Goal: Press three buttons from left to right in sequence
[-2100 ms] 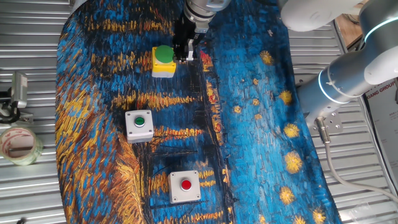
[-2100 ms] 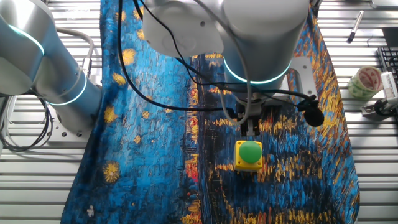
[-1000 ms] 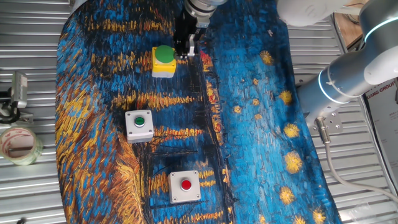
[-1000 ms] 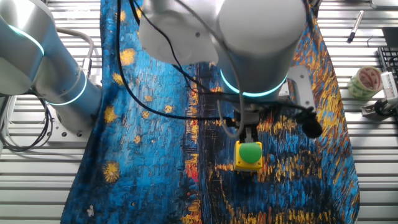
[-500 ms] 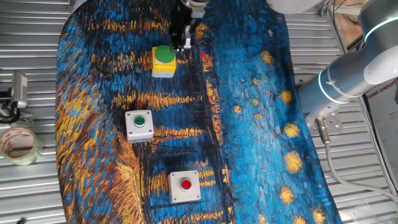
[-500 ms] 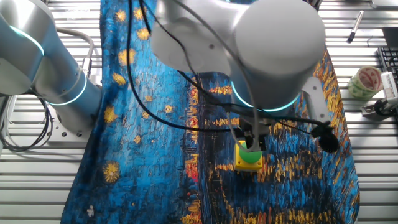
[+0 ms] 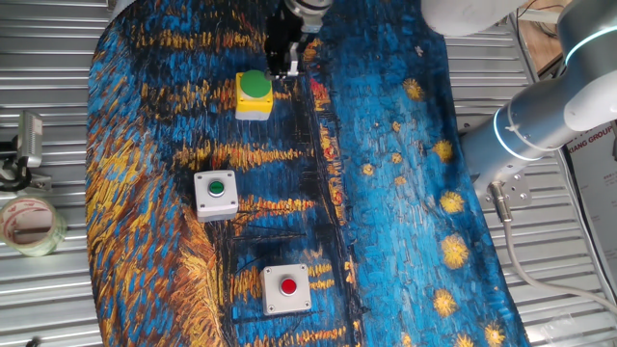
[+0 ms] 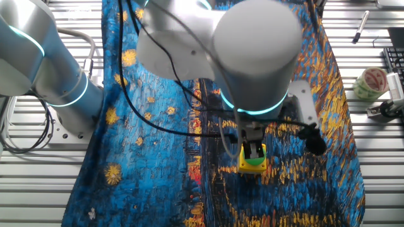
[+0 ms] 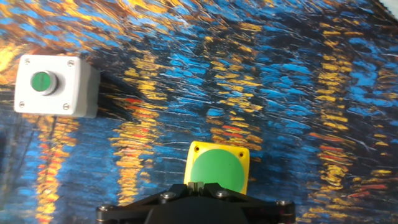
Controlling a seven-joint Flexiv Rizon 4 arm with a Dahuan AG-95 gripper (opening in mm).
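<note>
Three buttons lie on a blue and orange painted cloth. The yellow box with the big green dome point(image 7: 254, 93) point(image 8: 253, 164) point(image 9: 217, 168) is the far one. The grey-white box with a small green button point(image 7: 216, 193) point(image 9: 53, 85) sits in the middle of the row. Nearest in one fixed view is the grey-white box with a red button point(image 7: 287, 288). My gripper point(image 7: 282, 64) point(image 8: 254, 151) point(image 9: 199, 185) is shut with its fingertips together, hanging over the edge of the green dome. Whether it touches the dome I cannot tell.
The cloth point(image 7: 386, 193) covers a slatted metal table. A tape roll point(image 7: 29, 224) point(image 8: 372, 82) and a metal clamp point(image 7: 27, 145) lie off the cloth at one side. The arm's base point(image 7: 540, 125) point(image 8: 57, 82) stands at the other side.
The gripper has shifted from beside the yellow box to over its green dome, and now hides part of the dome in the other fixed view. The buttons have not moved.
</note>
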